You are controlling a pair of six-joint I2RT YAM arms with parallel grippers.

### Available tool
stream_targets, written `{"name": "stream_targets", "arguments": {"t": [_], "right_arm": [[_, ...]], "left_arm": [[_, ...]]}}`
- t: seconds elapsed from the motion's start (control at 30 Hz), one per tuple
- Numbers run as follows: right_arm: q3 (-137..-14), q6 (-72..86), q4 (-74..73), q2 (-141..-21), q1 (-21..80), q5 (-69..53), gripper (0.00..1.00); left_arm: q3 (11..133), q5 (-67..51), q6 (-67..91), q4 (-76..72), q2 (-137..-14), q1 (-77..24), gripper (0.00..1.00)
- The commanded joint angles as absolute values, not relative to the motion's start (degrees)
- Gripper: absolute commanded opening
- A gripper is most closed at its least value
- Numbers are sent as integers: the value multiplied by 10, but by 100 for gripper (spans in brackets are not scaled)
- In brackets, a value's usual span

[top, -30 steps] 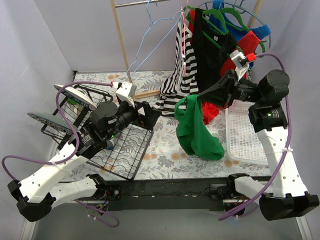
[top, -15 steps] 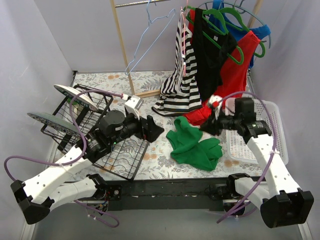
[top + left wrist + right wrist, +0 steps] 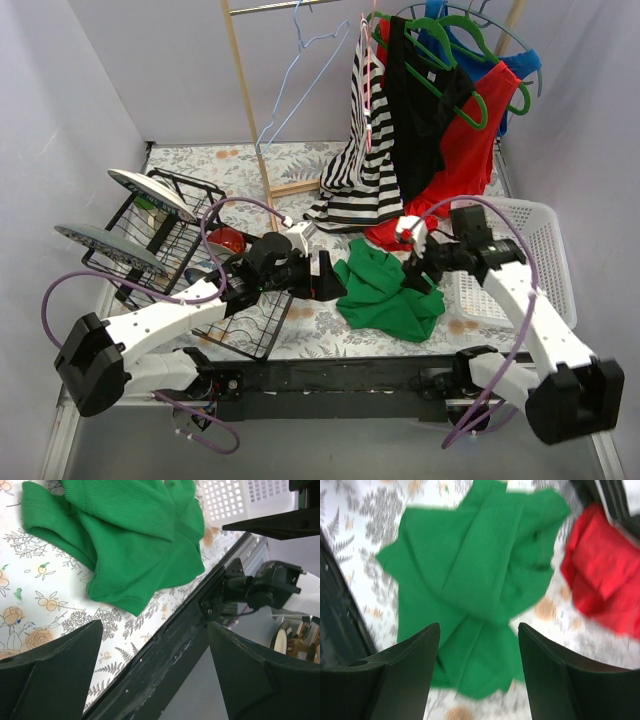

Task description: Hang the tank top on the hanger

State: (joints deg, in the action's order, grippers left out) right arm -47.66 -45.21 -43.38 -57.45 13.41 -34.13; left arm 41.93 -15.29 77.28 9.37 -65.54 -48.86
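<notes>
Top external: crumpled ribbed tank top (image 3: 388,298) between left pincer (image 3: 334,284), right pincer (image 3: 411,274), both agape.

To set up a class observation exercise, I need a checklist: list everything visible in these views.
tank top: one, green, crumpled, centre
hanger: one, light-blue wire, on rail
striped top: one, black-and-white, hanging
red garment: one, red, hanging right
green hangers: at least two, green, top right
basket: one, white, right side
wire rack: one, black, left side
plates: two, pale, in rack
left gripper: one, black, open, left of tank top
right gripper: one, black, open, right of tank top
</notes>
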Motion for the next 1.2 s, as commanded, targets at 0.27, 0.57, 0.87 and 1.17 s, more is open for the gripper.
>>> {"name": "stream_targets", "arguments": {"t": [0.27,0.57,0.87,1.17], "right_arm": [[-541,-185,-124,-798,344,-142,69],[-534,-189,-128,-831,348,-67,26],[-520,-199,-170,-685,290,-100,1],[-451,-265,-258,-582,243,-135,1]], "left_arm": [[353,-19,865,20,-628,-492,83],[341,10,877,-39,-672,-492,82],[381,11,877,-91,-784,-492,71],[442,46,884,-92,-883,-491,64]]}}
